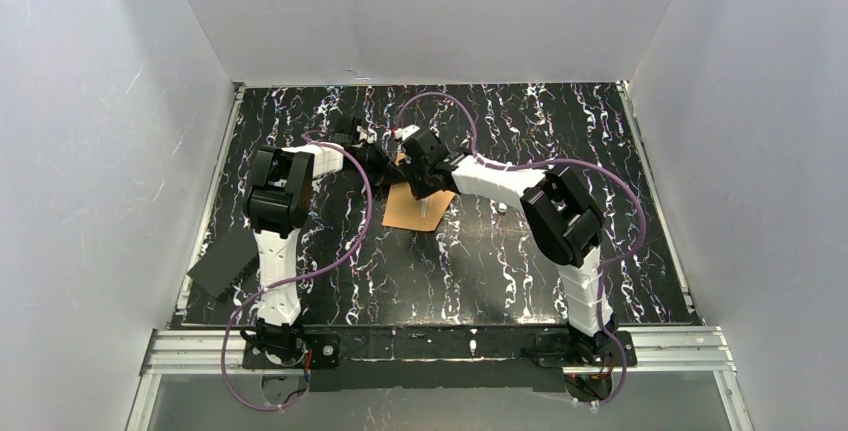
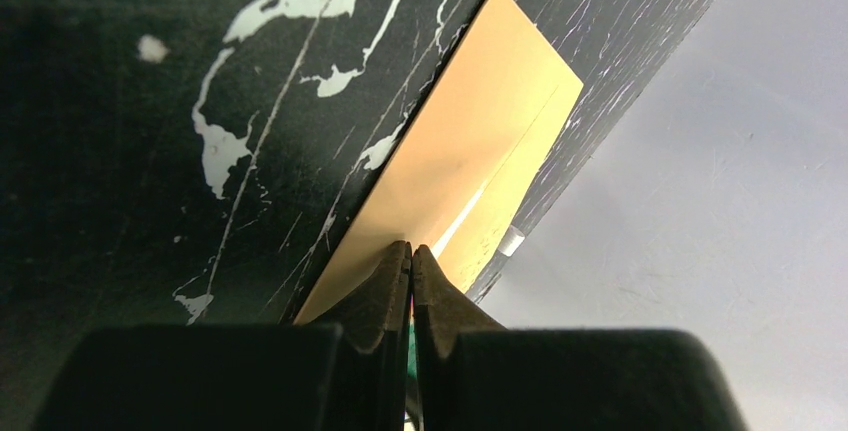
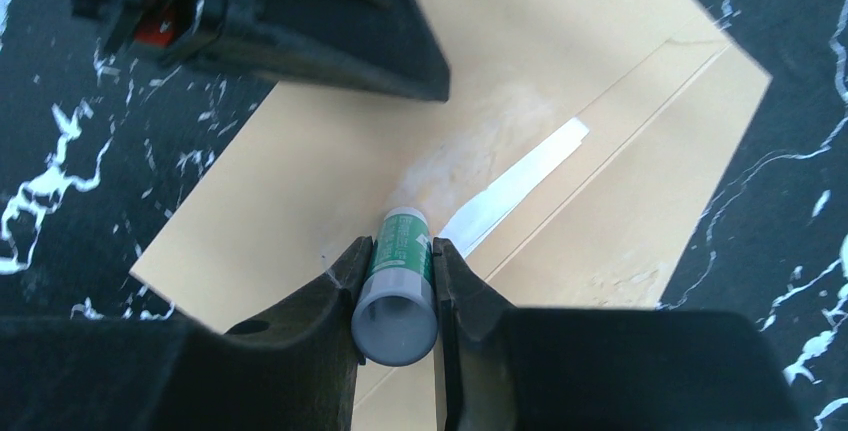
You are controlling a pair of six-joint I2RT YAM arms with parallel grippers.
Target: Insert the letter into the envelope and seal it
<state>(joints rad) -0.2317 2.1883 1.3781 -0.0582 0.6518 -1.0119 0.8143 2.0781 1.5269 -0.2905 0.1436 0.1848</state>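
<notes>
Two arms meet over the black table [image 1: 520, 261]. The envelope [image 3: 620, 211] lies flat in its middle. No letter shows; I think it is inside. The left gripper [image 2: 411, 256] is pressed shut, tips at the envelope's edge. The right gripper [image 3: 397, 271] squeezes a glue stick [image 3: 398, 286] beside the pale strip [image 3: 520, 183]. This looks like the gluing step. Next: rub glue along the flap, then fold it down.

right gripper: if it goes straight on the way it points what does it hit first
The glue stick held in the right gripper leads; its tip would meet the envelope first, beside the pale strip. Depth is unclear.
</notes>
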